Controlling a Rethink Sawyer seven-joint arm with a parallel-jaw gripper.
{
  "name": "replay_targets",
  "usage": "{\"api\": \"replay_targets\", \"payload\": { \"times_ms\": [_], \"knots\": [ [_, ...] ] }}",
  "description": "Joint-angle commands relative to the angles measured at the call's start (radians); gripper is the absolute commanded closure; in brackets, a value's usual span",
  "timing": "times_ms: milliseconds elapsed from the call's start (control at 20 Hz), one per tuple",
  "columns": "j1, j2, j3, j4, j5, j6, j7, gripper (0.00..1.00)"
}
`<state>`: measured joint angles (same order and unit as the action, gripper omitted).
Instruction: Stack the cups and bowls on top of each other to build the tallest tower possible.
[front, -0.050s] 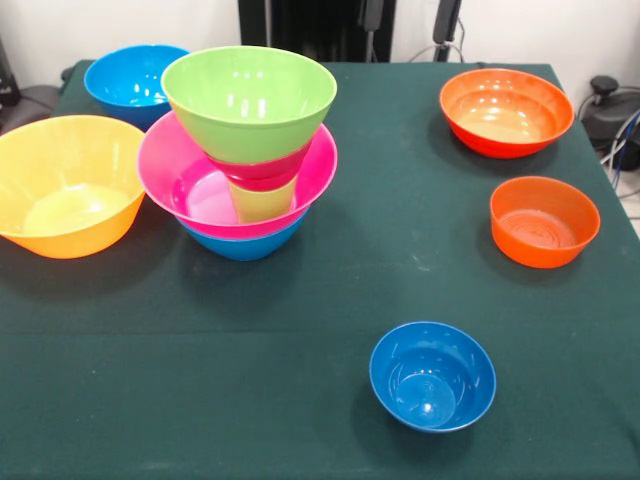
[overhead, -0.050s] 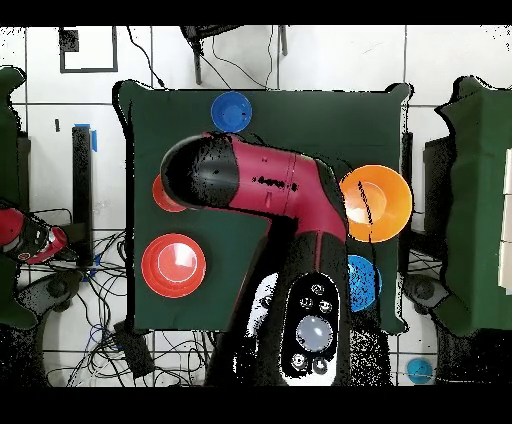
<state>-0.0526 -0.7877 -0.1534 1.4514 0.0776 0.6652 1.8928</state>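
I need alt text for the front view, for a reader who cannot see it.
A tower stands on a dark green table: blue bowl, pink bowl, lime cup, crimson bowl, green bowl on top. Loose bowls surround it: yellow-orange and blue at left, two orange at right, small blue in front.

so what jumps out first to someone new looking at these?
The tower at the table's back left in the front view: a green bowl atop a crimson bowl and lime cup, inside a pink bowl on a blue one. Overhead, the red and black arm covers mid-table, hiding that stack.
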Motion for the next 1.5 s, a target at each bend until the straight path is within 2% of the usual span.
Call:
{"api": "replay_targets", "payload": {
  "times_ms": [50, 350, 550, 750, 1150, 1500],
  "knots": [
    [-0.032, 0.136, 0.115, -0.075, 0.007, 0.07, 0.061, 0.0],
    [-0.011, 0.218, 0.08, -0.175, -0.004, 0.129, 0.093, 0.0],
    [-0.053, 0.193, 0.118, -0.156, 0.004, 0.141, 0.009, 0.0],
    [-0.069, 0.181, 0.131, -0.178, 0.005, 0.181, -0.021, 0.0],
    [-0.071, 0.199, 0.141, -0.236, -0.003, 0.233, -0.004, 0.0],
    [-0.073, 0.206, 0.154, -0.234, 0.001, 0.192, -0.002, 0.0]
  ]
}}
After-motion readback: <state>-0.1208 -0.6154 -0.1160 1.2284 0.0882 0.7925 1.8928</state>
